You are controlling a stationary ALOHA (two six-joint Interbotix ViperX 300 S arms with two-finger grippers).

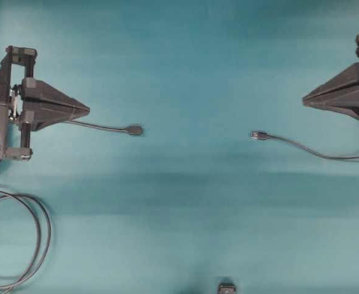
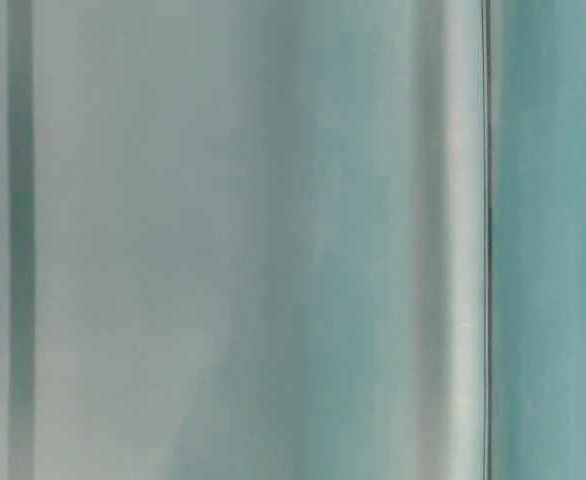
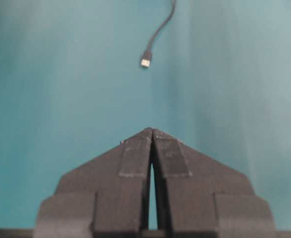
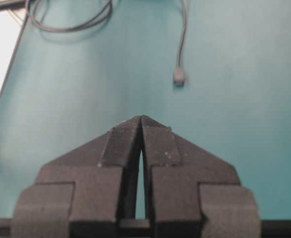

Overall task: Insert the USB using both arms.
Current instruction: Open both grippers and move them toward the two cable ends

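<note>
The USB (image 1: pixel 258 135) lies flat on the teal table right of centre, silvery tip pointing left, its thin cable (image 1: pixel 314 153) running off to the right edge. The left wrist view shows this USB (image 3: pixel 145 61) far ahead of my left gripper (image 3: pixel 151 130). Opposite it lies a dark blunt socket (image 1: pixel 134 130) on its own cable, which passes under my left gripper (image 1: pixel 87 111). The socket (image 4: pixel 179 76) sits ahead of my right gripper (image 4: pixel 141 117). Both grippers are shut and empty; the right gripper (image 1: pixel 304 98) hangs at the right edge.
A looped loose dark cable (image 1: pixel 35 239) lies at the front left, and shows as the loop (image 4: pixel 71 22) in the right wrist view. A small dark object (image 1: pixel 227 288) sits at the table's front edge. The table-level view is a blur.
</note>
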